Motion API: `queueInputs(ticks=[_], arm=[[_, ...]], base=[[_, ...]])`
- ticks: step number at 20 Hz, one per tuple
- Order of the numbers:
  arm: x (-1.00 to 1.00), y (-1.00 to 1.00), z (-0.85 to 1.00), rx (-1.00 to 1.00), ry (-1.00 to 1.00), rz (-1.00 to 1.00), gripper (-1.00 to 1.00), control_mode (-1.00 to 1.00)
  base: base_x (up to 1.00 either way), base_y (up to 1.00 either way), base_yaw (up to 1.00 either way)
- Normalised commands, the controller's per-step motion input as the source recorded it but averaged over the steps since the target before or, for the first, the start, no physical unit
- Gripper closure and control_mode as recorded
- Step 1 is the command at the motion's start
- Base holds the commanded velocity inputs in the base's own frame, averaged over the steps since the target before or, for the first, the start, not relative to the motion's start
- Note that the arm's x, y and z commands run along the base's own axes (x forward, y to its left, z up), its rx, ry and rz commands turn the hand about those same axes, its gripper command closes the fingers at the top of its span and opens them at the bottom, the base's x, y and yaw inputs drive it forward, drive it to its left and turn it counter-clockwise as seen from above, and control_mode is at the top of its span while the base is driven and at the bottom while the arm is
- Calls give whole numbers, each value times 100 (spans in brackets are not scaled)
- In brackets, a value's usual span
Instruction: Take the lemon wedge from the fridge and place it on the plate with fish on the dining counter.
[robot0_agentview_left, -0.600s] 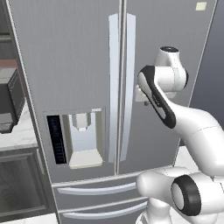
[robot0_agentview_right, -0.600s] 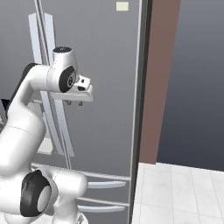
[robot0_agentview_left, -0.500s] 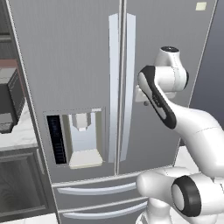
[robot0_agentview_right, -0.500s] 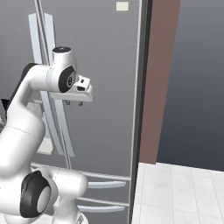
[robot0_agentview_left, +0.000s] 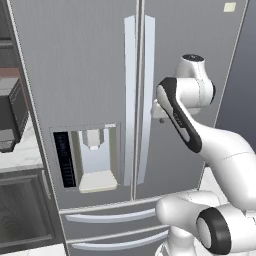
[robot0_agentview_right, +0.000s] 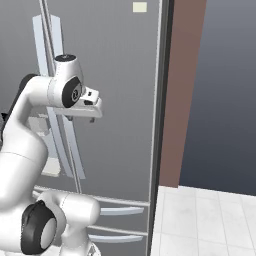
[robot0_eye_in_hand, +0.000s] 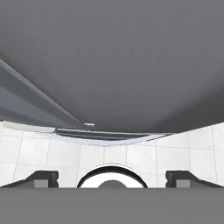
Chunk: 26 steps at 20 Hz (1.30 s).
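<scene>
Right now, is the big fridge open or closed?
Closed. Both doors of the fridge sit flush, their long handles side by side with only a thin seam between them, and none of the inside shows. The two bottom drawers are pushed in too.

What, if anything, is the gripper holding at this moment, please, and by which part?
Nothing. The gripper is open and empty, its fingertips wide apart, in front of the closed fridge.

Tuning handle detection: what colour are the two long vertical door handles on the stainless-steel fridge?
Pale silvery white against the grey fridge doors; clearest in the left base view.
</scene>
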Motion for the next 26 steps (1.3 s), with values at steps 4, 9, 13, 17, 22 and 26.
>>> queueInputs(ticks=[4,9,13,17,22,26], arm=[[-5,76,0,-4,0,0,-100,-100],[-48,34,-7,0,1,0,-100,-100],[-76,2,-17,0,0,-3,-100,-100],[-10,-54,0,2,0,-6,-100,-100],[0,-43,0,3,0,-4,-100,-100],[0,-3,0,1,0,0,-100,-100]], base=[[0,0,0],[0,0,0],[0,0,0],[0,0,0],[0,0,0],[0,0,0]])
